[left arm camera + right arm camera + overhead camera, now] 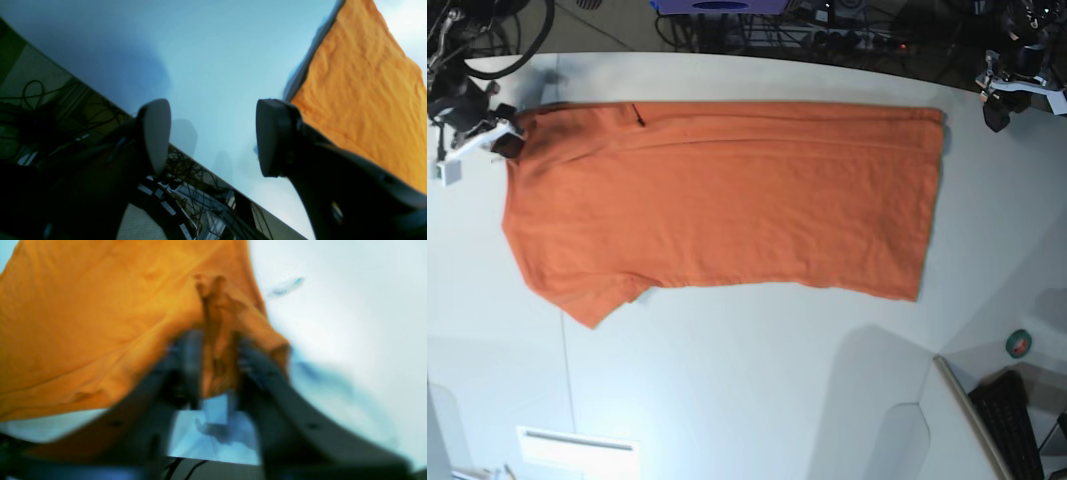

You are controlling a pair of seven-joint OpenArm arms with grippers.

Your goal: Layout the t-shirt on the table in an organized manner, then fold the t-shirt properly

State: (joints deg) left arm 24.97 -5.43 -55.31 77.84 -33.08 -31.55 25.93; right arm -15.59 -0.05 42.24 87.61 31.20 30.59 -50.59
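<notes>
The orange t-shirt (727, 195) lies spread flat and sideways on the white table (727, 380), with a sleeve (592, 295) pointing to the front left. My right gripper (507, 143) is at the shirt's far left corner. In the right wrist view it (217, 360) is part open and closing on a bunched fold of the orange cloth (217, 323), and the picture is blurred. My left gripper (997, 112) hovers beyond the shirt's far right corner. In the left wrist view it (213, 136) is open and empty over bare table (206, 60), with the shirt's edge (360, 93) beside it.
A green tape roll (1020, 343) and a dark keyboard (1017, 420) sit on a lower surface at the front right. Cables and equipment (757, 25) lie beyond the table's far edge. A white label (577, 452) is at the front left.
</notes>
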